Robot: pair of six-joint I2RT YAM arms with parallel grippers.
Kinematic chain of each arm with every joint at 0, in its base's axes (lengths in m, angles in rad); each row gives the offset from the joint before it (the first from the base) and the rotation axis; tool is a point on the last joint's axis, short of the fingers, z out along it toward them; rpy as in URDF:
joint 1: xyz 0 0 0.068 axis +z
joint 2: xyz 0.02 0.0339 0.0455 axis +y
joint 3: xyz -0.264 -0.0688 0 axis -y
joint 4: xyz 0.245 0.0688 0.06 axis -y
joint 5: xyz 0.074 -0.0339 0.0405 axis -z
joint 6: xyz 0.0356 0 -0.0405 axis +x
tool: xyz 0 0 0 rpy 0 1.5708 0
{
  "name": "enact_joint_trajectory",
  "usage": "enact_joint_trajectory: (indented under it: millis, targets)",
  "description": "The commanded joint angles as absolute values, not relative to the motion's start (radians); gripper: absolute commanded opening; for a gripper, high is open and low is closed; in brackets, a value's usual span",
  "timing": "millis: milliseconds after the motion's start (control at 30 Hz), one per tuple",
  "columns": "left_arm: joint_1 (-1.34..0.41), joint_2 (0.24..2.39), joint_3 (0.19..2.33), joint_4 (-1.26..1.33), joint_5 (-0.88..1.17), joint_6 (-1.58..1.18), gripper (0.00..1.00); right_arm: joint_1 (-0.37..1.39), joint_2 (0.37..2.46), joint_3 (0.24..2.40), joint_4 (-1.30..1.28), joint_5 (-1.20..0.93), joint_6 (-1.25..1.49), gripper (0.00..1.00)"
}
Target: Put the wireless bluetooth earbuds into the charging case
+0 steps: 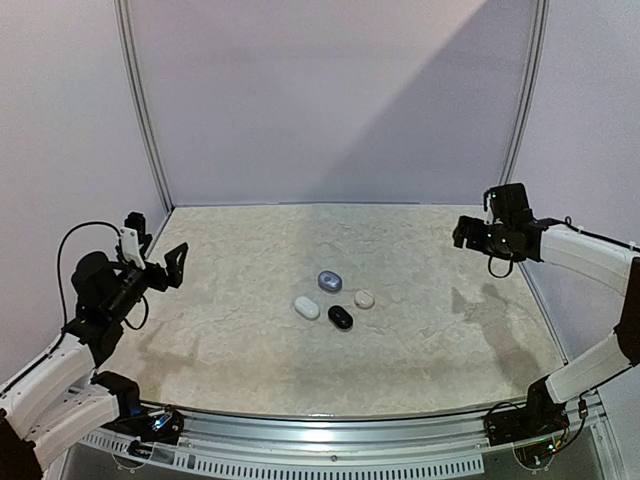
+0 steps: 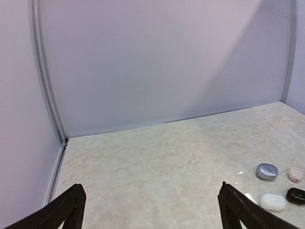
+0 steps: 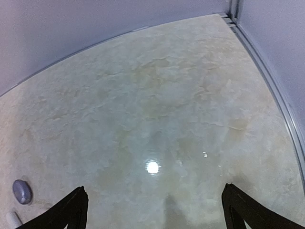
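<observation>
The left gripper [image 2: 150, 186] is hanging high over the left edge of the table [image 1: 230, 350], well apart from the work. It is facing four pebble-shaped charging cases clustered at the middle: the white case [image 1: 307, 308] nearest it, the blue-grey case [image 1: 329, 281] behind, the black case [image 1: 340, 318] just beside the white one, and the pinkish case [image 1: 364, 299] furthest right. All four are looking shut, and no earbuds are showing loose on the table, so whether the buds are sitting under the lids or are too small to make out, I cannot tell. The step in hand is probably an approach. Doing it well is going to mean choosing one case, coming down on it from above without nudging its close neighbours, and steadying it with one arm while the other is working the lid. The right gripper [image 3: 155, 187] is hovering over the far right side, also well apart from the cases. Both pairs of fingers are standing spread fully wide, gripping nothing and touching nothing.
</observation>
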State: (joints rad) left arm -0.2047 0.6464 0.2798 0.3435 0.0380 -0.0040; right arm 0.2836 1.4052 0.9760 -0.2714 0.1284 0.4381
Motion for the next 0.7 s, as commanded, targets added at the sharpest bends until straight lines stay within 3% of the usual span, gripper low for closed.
enact_joint_trajectory:
  millis: [0,133,333,500,667]
  targets:
    - [-0.027,0.684,0.288,0.29,0.011,-0.034,0.99,0.245,1.321,0.869,-0.088,0.26,0.407,0.99]
    - [0.116,0.719,0.252,0.287,0.052,-0.002,0.99,0.242,1.274,0.765,0.043,0.354,0.334,0.99]
    - [0.229,0.775,0.195,0.303,0.284,0.099,0.99,0.241,1.16,0.497,0.41,0.445,0.272,0.99]
    - [0.234,0.778,0.192,0.298,0.31,0.1,0.99,0.241,1.168,0.476,0.396,0.547,0.373,0.99]
    - [0.245,0.773,0.191,0.293,0.325,0.102,0.99,0.241,1.169,0.443,0.448,0.509,0.378,0.99]
